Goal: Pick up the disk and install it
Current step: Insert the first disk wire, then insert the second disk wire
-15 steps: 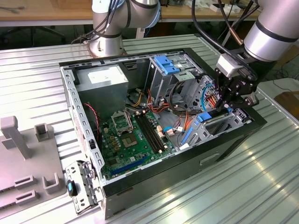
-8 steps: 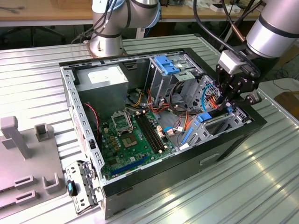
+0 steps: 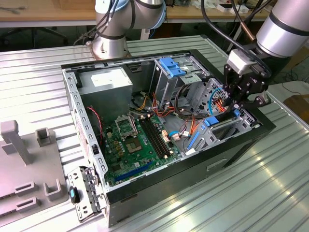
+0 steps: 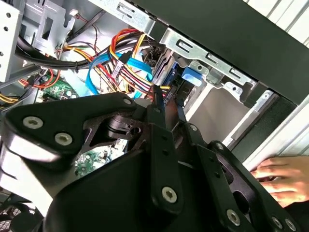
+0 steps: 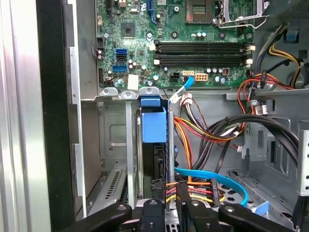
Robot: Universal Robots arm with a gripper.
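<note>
The disk [image 5: 153, 123], dark body edged with bright blue plastic rails, stands on edge in the grey metal cage [image 5: 113, 140] of the open computer case [image 3: 231, 150]. The gripper [image 5: 178, 193] sits directly over it, black fingers [image 5: 184, 203] close together. The second wrist view shows a hand [image 4: 280, 176] resting beside the case.

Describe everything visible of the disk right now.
The disk stands on edge in the drive cage at the front of the open computer case. In the first wrist view a bright blue plastic rail end faces the camera, with a dark body below it between grey metal cage walls. In the exterior view its blue rail shows slanting just under the gripper. Whether the gripper's tips touch it cannot be told. No label shows.
</note>
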